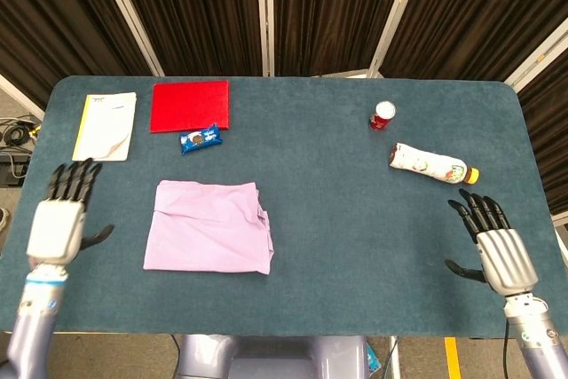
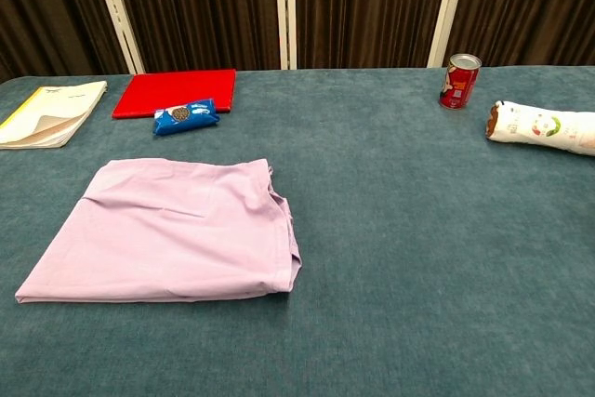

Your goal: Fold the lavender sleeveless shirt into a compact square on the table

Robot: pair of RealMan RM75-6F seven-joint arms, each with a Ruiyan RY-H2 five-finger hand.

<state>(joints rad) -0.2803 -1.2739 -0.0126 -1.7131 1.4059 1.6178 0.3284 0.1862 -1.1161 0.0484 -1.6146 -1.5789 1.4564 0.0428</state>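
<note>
Lavender shirt (image 1: 209,238) lies folded into a rough square on the teal table (image 1: 337,246), left of centre, flat — right edge a bit bunched and uneven. Nothing touches it.

Left hand (image 1: 59,224) sits at the table's left edge, well apart from the shirt, fingers straight and spread, palm down, holding nothing. Right hand (image 1: 497,248) at the near right edge, fingers also spread apart, empty. Neither hand shows in the chest view.

Behind the shirt: blue cookie packet (image 1: 200,138) just in front of a red board (image 1: 190,105), touching or nearly — cannot tell. White booklet (image 1: 106,125) beside the board at far left. On the right side, a red can (image 1: 382,116) stands upright; a white bottle (image 1: 431,164) lies on its side near it.
</note>
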